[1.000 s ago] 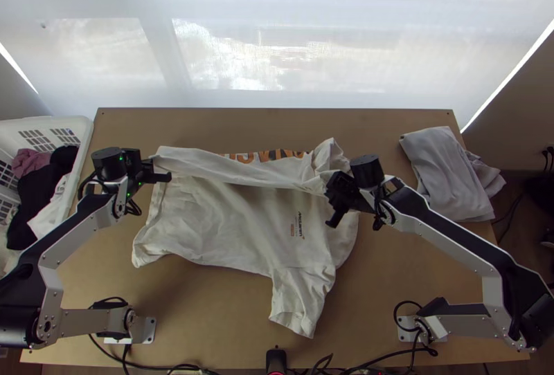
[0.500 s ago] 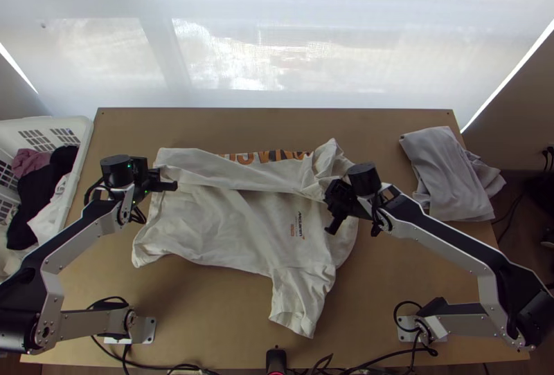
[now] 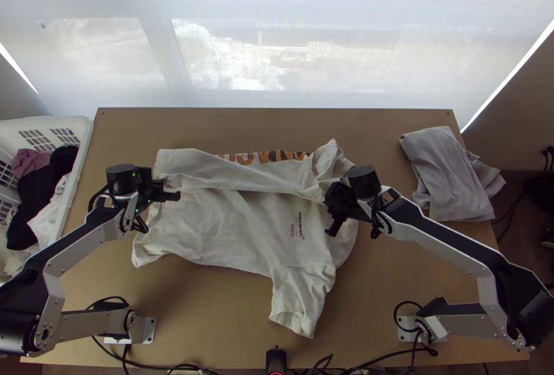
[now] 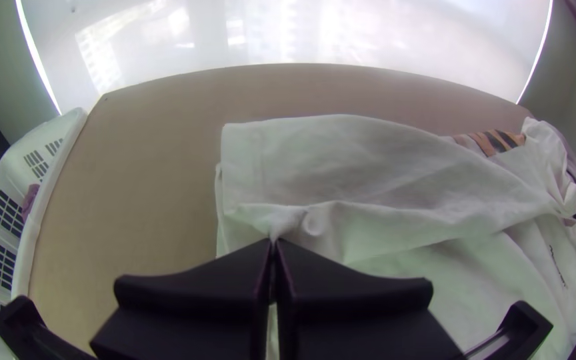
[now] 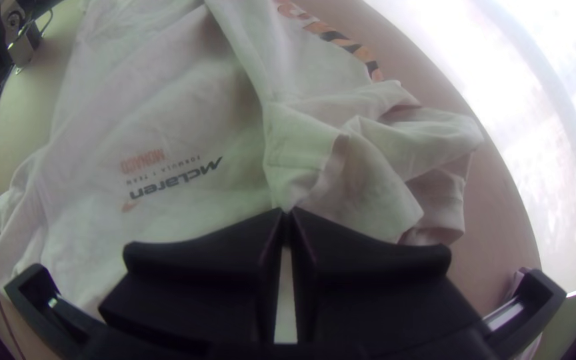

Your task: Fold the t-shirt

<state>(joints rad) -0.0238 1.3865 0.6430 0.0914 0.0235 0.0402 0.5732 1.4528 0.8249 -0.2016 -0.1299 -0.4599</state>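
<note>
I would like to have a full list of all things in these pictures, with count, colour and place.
T-shirt: 1, off-white with orange-and-black print, mid-table, far side partly folded over
Cloth pile: 1, grey, table's far right
Table: 1, light brown, under both
Basket: 1, white, left of table
Clothes in basket: several, mauve, black and white
Screen: white, bright, behind table
Device: 1, black, near edge, middle
Cables: several, black, near edge
Arms: 2, silver-grey and black, left and right
Hands: 2, black, left and right, each shut on the t-shirt
</note>
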